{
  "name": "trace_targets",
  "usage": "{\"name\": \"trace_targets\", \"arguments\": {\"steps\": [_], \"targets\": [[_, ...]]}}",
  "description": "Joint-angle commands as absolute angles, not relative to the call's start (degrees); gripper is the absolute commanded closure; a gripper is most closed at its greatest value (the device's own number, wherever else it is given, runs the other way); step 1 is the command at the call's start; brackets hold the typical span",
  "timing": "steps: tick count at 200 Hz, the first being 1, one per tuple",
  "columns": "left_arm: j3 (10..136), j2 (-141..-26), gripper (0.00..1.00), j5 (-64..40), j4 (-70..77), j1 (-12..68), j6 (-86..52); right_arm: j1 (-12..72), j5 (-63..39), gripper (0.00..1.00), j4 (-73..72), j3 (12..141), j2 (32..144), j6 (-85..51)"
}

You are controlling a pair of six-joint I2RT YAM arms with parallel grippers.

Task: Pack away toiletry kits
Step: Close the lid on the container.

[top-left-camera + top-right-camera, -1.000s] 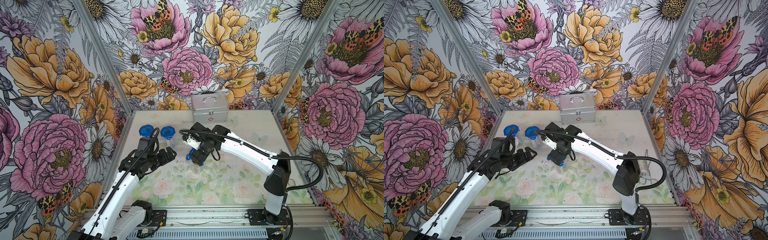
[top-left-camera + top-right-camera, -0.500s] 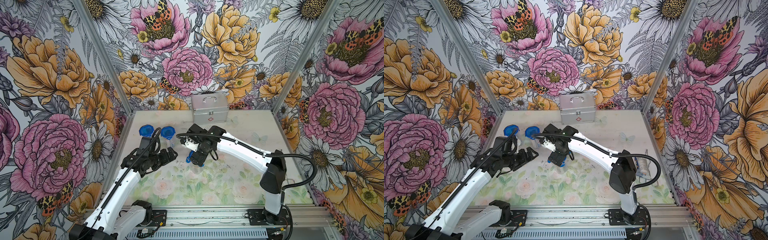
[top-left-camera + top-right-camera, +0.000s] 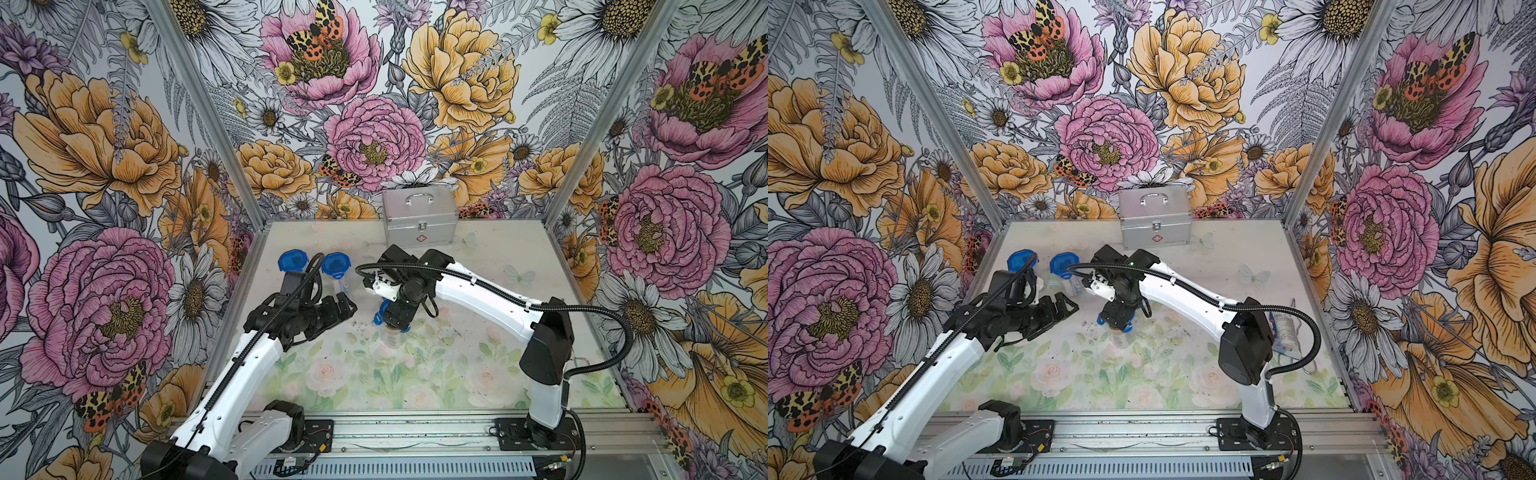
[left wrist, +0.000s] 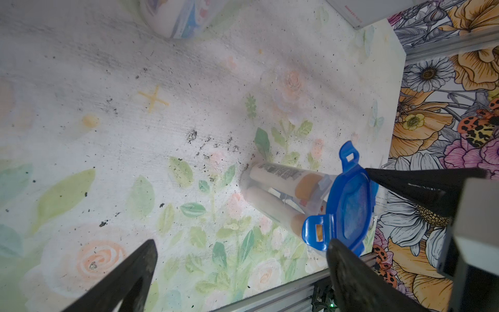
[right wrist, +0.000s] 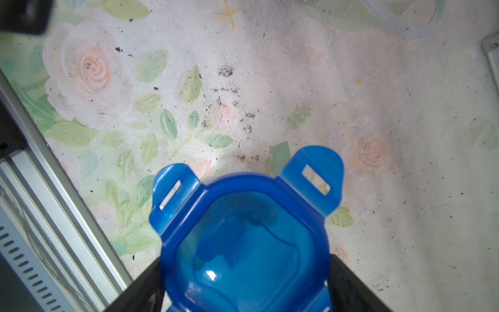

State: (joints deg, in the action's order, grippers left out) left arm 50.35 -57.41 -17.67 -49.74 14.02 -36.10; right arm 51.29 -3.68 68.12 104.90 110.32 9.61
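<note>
step: capping a kit, as I read it. The right gripper [image 3: 392, 323] has a blue lid [image 5: 245, 243] on the mouth of a clear cup [image 4: 272, 189].
right fingers [image 4: 421, 186]: clamped on the lid's opposite edges. The lid fills the gap between them in the right wrist view.
left gripper [image 3: 348, 304]: spread wide and empty, just left of the cup and not touching it.
kit location: mid-table [image 3: 457, 374], standing in front of both arms.
cup axis: long axis is vertical, base on the table and mouth up under the lid.
contents: white bottles [image 4: 272, 170] stand along the cup's axis with their orange caps up. Something white and blue sits between them, too unclear to name.
lid tabs: both visible tabs flare outward, so it doesn't look latched.
done so far: two lidded cups at far left [image 3: 293, 261] [image 3: 336, 264] look finished.
left to do: white-and-blue loose items [image 3: 1285, 328] by the right wall, partly hidden behind the right arm.
silver case [image 3: 419, 216]: far centre, closed.
next: press the lid square onto the rim, then fold each tab down to latch. The left gripper probably needs to brace the cup wall first.
risk: the cup is tall and narrow, so an off-centre push could tip it.
</note>
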Motion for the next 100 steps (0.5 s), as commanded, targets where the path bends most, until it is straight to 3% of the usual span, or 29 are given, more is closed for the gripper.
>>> {"name": "trace_targets", "arguments": {"steps": [1,100], "targets": [[52.0,-58.0,0.03,-18.6,-49.5,14.2,-35.5,51.0,-5.8,0.38,67.3,103.0,109.6,10.8],[54.6,-62.3,0.03,-17.2,-49.0,20.1,-37.0,51.1,-6.4,0.36,64.2,97.2,105.9,12.2]]}}
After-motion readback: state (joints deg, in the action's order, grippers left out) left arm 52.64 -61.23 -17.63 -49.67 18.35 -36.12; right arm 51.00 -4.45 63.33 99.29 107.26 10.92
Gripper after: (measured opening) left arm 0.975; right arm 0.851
